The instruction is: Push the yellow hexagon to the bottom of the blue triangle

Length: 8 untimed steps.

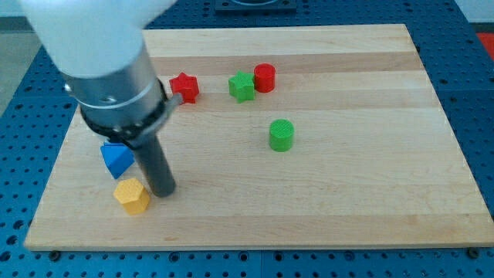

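From the one camera view, six blocks sit on the wooden worktop (347, 193): two red, two green, one blue, one yellow. Toward the view's top there is a red star (184, 87), then a green star (241, 86) touching a red cylinder (265, 77) on its right. A green cylinder (282, 134) stands alone lower down, near the middle. At the view's lower left the blue triangle (116, 159) lies just above the yellow hexagon (132, 195), the two close together, perhaps touching at a corner. The arm has no fingers, so there is nothing to open or close; it ends in a dark rod, and my tip (163, 192) rests on the worktop just to the right of the yellow hexagon, right beside it, and below-right of the blue triangle.
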### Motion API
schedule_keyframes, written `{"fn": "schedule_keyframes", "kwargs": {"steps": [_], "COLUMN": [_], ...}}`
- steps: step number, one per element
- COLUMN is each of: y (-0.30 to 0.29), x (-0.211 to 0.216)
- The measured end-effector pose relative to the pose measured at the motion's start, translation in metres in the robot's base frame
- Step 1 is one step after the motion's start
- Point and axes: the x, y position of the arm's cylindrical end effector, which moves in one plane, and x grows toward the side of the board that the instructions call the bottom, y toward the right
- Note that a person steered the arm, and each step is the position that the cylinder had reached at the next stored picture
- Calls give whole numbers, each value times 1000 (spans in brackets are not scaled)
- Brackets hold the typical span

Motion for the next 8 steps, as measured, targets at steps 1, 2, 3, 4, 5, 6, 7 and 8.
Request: {"fn": "schedule_keyframes", "kwargs": {"steps": [1,2,3,4,5,6,7,8], "y": [8,5,-13,-28,-49,-53,-59,-61], "x": [30,42,29,17,15,15,9,14]}}
